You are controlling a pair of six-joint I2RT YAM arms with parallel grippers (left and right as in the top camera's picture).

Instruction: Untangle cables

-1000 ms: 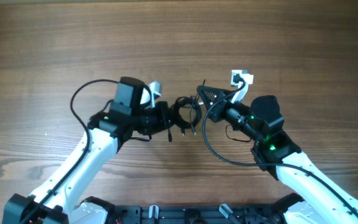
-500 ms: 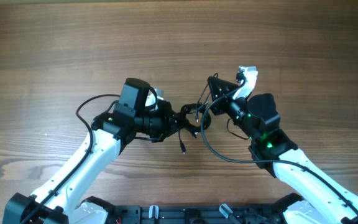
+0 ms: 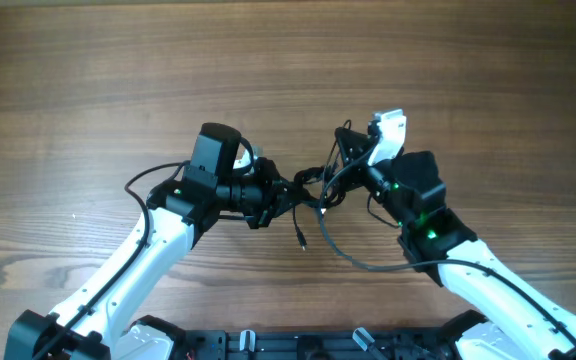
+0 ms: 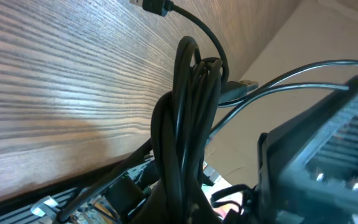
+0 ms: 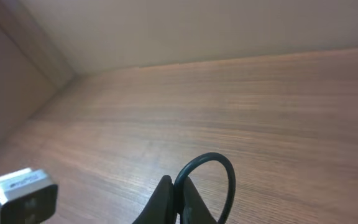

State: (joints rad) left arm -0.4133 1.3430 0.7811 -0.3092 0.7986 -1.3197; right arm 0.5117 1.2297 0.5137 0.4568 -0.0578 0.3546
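Note:
A bundle of thin black cables (image 3: pixel 311 186) hangs between my two grippers above the wooden table (image 3: pixel 88 80). My left gripper (image 3: pixel 278 196) is shut on the bundle from the left. In the left wrist view the bundle (image 4: pixel 185 118) rises as a thick coil from the gripper (image 4: pixel 185 208), with one plug (image 4: pixel 151 5) at the top and another (image 4: pixel 244 84) sticking out to the right. My right gripper (image 3: pixel 346 142) is shut on one cable strand, which loops (image 5: pixel 213 165) out of its fingertips (image 5: pixel 166 199). A loose plug end (image 3: pixel 301 243) dangles below the bundle.
A long black cord (image 3: pixel 353 258) curves from the right wrist camera back over the right arm. A white block (image 3: pixel 388 126) sits beside the right gripper, and the left gripper's camera shows at the lower left of the right wrist view (image 5: pixel 17 194). The right arm's dark body (image 4: pixel 328 155) is close to the bundle.
The left gripper has moved right with the bundle. The right gripper has turned, pulling its strand. The dangling plug has shifted right and lower.

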